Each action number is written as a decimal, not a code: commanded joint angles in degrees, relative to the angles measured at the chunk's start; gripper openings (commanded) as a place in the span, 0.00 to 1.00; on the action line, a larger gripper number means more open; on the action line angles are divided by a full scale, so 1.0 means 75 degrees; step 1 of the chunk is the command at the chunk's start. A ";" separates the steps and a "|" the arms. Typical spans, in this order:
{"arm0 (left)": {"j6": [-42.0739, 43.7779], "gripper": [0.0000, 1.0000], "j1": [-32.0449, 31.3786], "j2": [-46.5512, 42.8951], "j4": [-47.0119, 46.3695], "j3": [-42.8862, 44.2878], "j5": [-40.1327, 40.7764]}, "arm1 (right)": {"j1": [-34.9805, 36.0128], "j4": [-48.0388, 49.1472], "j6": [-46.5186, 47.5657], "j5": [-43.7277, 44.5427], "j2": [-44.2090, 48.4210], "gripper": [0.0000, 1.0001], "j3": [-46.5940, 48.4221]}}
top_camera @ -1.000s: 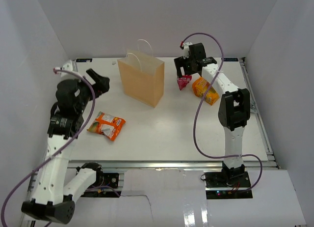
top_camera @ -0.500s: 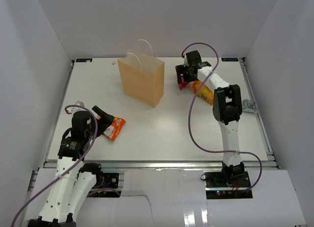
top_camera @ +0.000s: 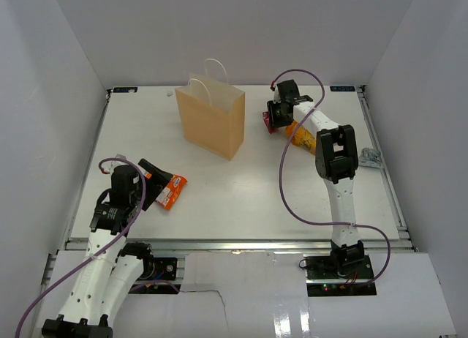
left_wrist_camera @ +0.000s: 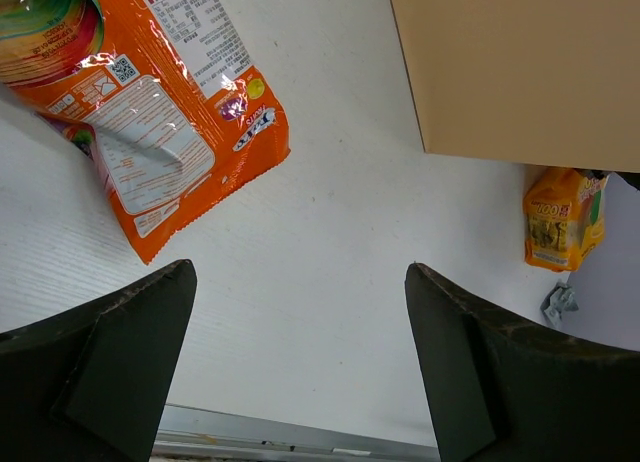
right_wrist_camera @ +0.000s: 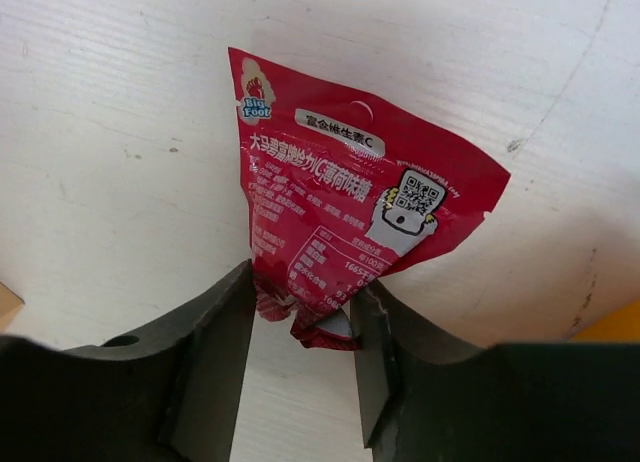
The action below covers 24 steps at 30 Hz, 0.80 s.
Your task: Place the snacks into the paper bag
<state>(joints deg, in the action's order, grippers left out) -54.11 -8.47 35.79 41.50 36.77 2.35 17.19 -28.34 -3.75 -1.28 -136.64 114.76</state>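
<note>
My right arm reaches long across the white worktop (top_camera: 241, 184) to its far side, elbow raised and wrist tipped down. My right gripper (right_wrist_camera: 303, 292) is closed on the red triangular packet (right_wrist_camera: 340, 192). Both fingers (right_wrist_camera: 210, 352) press the crumpled lower end of it, while the printed face fans out above them. From overhead, this packet sits to the right of the paper bag (top_camera: 213, 117), apart from it, and beside the orange-yellow pouch (top_camera: 304, 137), which lies flat under my forearm. I cannot tell whether the red packet is lifted off the surface or resting on it.

My left arm is folded low at the near left corner, elbow tucked back and forearm angled toward the middle. My left gripper (left_wrist_camera: 298, 282) points down at the worktop with its jaws spread wide, holding nothing. The orange-white packet (left_wrist_camera: 160, 112) lies flat just beyond the left fingertip, outside the gap and showing its printed back.

The paper bag stands upright at the far middle, its white loop handles up. A small grey crumpled scrap (top_camera: 369, 159) lies near the right edge.
</note>
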 commanded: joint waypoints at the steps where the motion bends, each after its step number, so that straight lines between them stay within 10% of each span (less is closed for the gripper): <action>1: -0.0192 0.96 0.0016 -0.0073 -0.0189 -0.0005 -0.0091 | -0.0077 0.0273 0.0019 -0.0099 0.0240 0.40 0.0051; 9: -0.0286 0.96 0.0016 -0.0272 -0.0282 -0.0145 -0.0114 | -0.0194 0.1727 0.0464 -0.0333 0.1682 0.08 -0.1754; 24: -0.1035 0.96 0.0028 -0.0718 -0.0576 -0.0743 -0.0302 | 0.0507 0.2736 0.3499 -0.3861 0.6007 0.08 -0.3232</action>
<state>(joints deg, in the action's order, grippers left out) -59.27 -8.47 30.68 38.61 31.88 0.69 17.41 -8.97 16.19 -25.50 -92.49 88.14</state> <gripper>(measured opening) 0.960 0.132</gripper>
